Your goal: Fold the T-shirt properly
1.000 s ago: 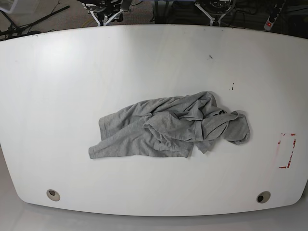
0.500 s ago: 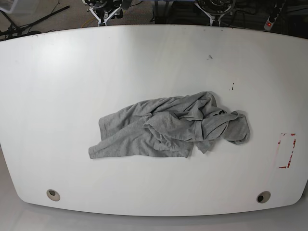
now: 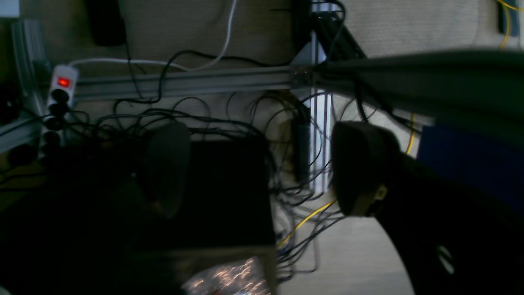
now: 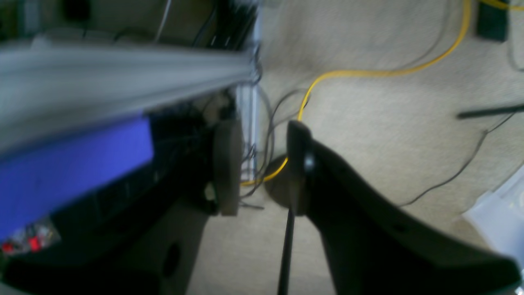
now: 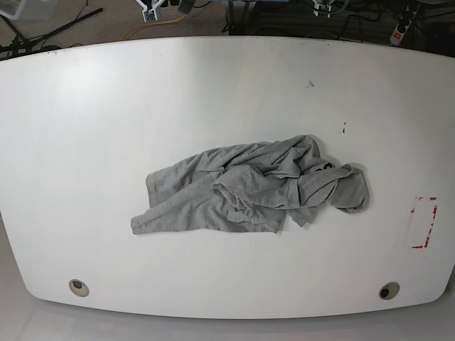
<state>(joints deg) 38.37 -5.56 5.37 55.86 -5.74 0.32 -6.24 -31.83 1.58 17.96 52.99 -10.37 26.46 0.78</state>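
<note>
T-shirt (image 5: 252,187) crumpled just right of the white table's (image 5: 106,106) middle.
I see both hands off the table over carpet: right gripper (image 4: 260,168) narrowly parted, left gripper (image 3: 262,168) spread wide, both empty.

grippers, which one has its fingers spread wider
The left gripper: a wide gap separates its fingers. The right gripper shows only a narrow gap.

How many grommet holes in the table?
2. One grommet hole sits near the front left corner of the table, the other near the front right corner. The crumpled T-shirt could hide more.
</note>
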